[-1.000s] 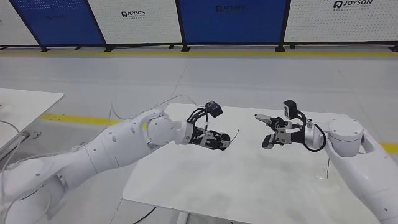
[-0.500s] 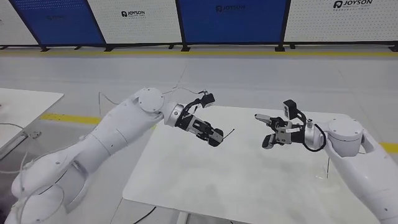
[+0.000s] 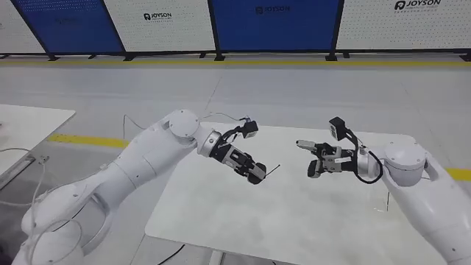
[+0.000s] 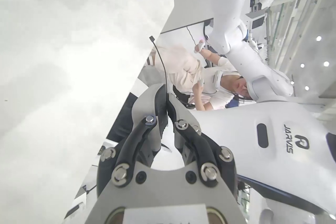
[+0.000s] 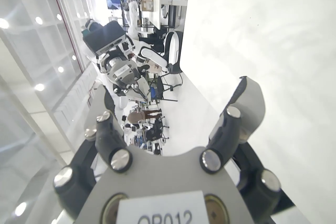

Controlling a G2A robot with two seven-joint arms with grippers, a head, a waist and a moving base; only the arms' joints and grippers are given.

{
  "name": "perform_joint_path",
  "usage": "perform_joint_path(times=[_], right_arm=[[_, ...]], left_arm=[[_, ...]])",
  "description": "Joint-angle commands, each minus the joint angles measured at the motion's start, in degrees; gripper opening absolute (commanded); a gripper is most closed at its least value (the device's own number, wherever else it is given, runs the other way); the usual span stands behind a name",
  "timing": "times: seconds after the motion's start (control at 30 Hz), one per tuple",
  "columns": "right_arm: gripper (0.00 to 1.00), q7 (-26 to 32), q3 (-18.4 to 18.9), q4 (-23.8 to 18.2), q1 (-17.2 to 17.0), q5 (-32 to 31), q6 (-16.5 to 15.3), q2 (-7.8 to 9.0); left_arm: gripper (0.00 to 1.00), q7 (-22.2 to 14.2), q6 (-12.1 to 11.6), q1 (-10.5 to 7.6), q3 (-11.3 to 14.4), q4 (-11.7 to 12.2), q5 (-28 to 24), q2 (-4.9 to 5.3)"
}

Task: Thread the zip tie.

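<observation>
L pincer (image 4: 166,93) clenched on zip tie (image 4: 161,62) — tie's free end pokes toward R pincer (image 3: 308,158), released wide, near tie w/o touching, both above counter (image 3: 294,213)

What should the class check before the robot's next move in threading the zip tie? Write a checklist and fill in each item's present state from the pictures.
1. Grip: the left gripper holds the zip tie, fingers shut on the strap: ok.
2. The tie's head is free beyond the fingers: ok.
3. The right gripper is open and empty: ok.
4. The right gripper faces the tie above the table, with a gap between them: ok.
5. Tie threaded: not ok, the strap is straight, with no loop.
6. Which way the head's slot faces: cannot tell.
</observation>
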Motion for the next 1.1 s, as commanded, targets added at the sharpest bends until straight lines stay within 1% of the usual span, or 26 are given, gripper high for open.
perform_joint_path(times=[0.0, 0.07, 0.13, 0.17, 0.2, 0.27, 0.5, 0.57, 0.6, 0.63, 0.7, 0.77, 0.83, 0.87, 0.9, 0.93, 0.97, 1.07], right_arm=[[1.00, 2.33, -0.74, 2.07, 1.00, 0.28, -2.07, -0.49], [1.00, 5.37, -1.84, 4.62, 2.27, 0.93, -4.40, -1.21], [1.00, 8.13, -2.92, 6.64, 3.32, 1.65, -6.80, -1.94], [1.00, 9.26, -3.46, 7.80, 3.86, 2.07, -7.94, -2.35], [1.00, 10.32, -4.20, 9.43, 4.58, 2.55, -8.69, -2.91], [1.00, 10.67, -4.39, 9.81, 4.76, 2.73, -8.68, -3.05], [1.00, 10.31, -4.37, 9.69, 4.60, 2.66, -8.80, -3.05], [1.00, 9.22, -3.97, 8.57, 3.85, 2.31, -9.91, -2.98], [1.00, 9.27, -3.54, 8.39, 3.63, 2.77, -10.27, -2.93], [1.00, 9.24, -3.06, 8.15, 3.47, 3.10, -11.05, -2.89], [1.00, 9.41, -2.79, 7.64, 3.25, 3.20, -11.65, -2.93], [1.00, 9.52, -2.79, 7.24, 3.19, 3.11, -11.82, -3.08], [1.00, 9.39, -2.87, 7.09, 3.23, 2.85, -11.66, -3.23], [0.80, 9.37, -2.95, 7.13, 3.36, 2.64, -11.38, -3.33], [0.68, 9.36, -3.01, 7.15, 3.44, 2.48, -11.22, -3.41], [0.68, 9.70, -3.19, 7.04, 3.55, 2.16, -11.00, -3.50], [0.45, 10.06, -3.29, 6.99, 3.65, 2.09, -10.97, -3.61], [0.28, 10.63, -3.34, 7.14, 3.70, 2.12, -11.08, -3.81]], left_arm=[[0.00, 0.33, -0.63, -0.13, 0.89, 0.31, -0.83, -0.58], [0.00, 0.33, -0.75, -0.79, 2.02, 0.97, -2.59, -1.19], [0.00, 0.33, -1.31, -1.82, 2.99, 2.51, -3.29, -1.77], [0.00, 0.33, -0.97, -2.01, 3.51, 3.17, -5.15, -2.19], [0.00, 0.33, -0.79, -2.63, 4.21, 4.59, -6.74, -2.75], [0.00, 0.33, -0.90, -3.76, 5.45, 7.22, -7.02, -3.64], [0.00, 0.33, -0.90, -3.76, 5.45, 7.22, -7.02, -3.64], [0.00, 0.33, -0.90, -3.76, 5.45, 7.22, -7.02, -3.64], [0.00, 1.41, -1.03, -3.52, 5.48, 6.85, -6.27, -3.65], [0.00, 2.85, -0.99, -3.04, 5.60, 5.44, -4.69, -3.70], [0.00, 3.58, -0.73, -2.48, 5.30, 4.03, -4.03, -3.70], [0.00, 5.08, -1.15, -2.24, 4.88, 3.04, -2.21, -3.72], [0.00, 5.21, -0.84, -1.72, 4.47, 2.30, -2.53, -3.81], [0.00, 5.14, -0.71, -1.65, 4.21, 2.19, -2.26, -3.88], [0.00, 5.04, -0.71, -1.51, 4.01, 2.06, -2.30, -3.95], [0.00, 4.76, -0.74, -1.38, 3.78, 1.93, -2.48, -4.02], [0.00, 4.58, -0.90, -1.29, 3.45, 1.84, -2.47, -4.09], [0.00, 4.60, -1.31, -0.96, 2.55, 1.59, -2.23, -4.21]])
